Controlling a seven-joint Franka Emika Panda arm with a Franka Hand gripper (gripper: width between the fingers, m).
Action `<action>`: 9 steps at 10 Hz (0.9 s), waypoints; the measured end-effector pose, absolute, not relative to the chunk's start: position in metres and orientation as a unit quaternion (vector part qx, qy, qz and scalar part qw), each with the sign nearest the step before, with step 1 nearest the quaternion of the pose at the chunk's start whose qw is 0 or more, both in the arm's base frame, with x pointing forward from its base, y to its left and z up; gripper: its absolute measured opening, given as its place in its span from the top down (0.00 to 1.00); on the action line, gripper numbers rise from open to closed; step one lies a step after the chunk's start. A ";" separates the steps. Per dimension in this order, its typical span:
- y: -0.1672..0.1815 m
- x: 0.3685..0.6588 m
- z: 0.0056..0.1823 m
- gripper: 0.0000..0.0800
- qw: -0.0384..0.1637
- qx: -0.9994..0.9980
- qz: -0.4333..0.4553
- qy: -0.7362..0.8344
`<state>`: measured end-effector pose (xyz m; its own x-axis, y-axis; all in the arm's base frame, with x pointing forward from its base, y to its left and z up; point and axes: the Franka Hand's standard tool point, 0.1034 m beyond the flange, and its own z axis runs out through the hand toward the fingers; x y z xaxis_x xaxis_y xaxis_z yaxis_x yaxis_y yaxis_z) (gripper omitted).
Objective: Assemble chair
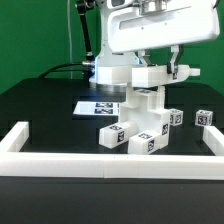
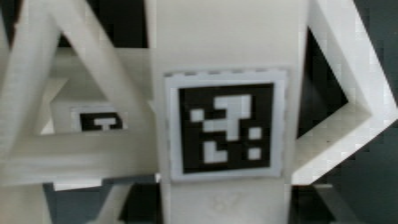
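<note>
the pincer (image 1: 160,72) is about half closed, its jaws clamped on a white bar (image 1: 152,74) at the very top of the chair (image 1: 140,115). in the wrist view the same bar (image 2: 222,60) runs straight between the jaws, with its black-and-white tag (image 2: 224,125) facing the camera.

directly below the pincer the half-built chair rises as a stack of white blocky parts from the table (image 1: 40,110). at the foot of the stack sit more tagged pieces (image 1: 145,143); whether they are joined to it cannot be told. lower than the pincer and off to the exterior view's right, two small tagged blocks lie apart from the stack. beyond the stack, toward the exterior view's left, the marker board (image 1: 95,105) lies flat. farthest out, a white border rail (image 1: 110,162) runs along the table's near edge.

the step in hand looks like seating this top bar onto the upright part beneath it. the next move probably calls for keeping the bar square over its joint and pressing straight down without tipping the stack, and letting go only once the bar sits flush.
</note>
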<state>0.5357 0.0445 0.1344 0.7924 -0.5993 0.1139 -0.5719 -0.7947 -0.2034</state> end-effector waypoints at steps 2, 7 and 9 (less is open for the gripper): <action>0.040 0.543 0.134 0.63 0.075 -0.941 -0.109 0.310; 0.039 0.545 0.136 0.63 0.075 -0.941 -0.116 0.310; 0.038 0.545 0.136 0.63 0.074 -0.941 -0.121 0.308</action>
<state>0.5447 0.0383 0.1355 0.7805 -0.5982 0.1817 -0.5624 -0.7987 -0.2139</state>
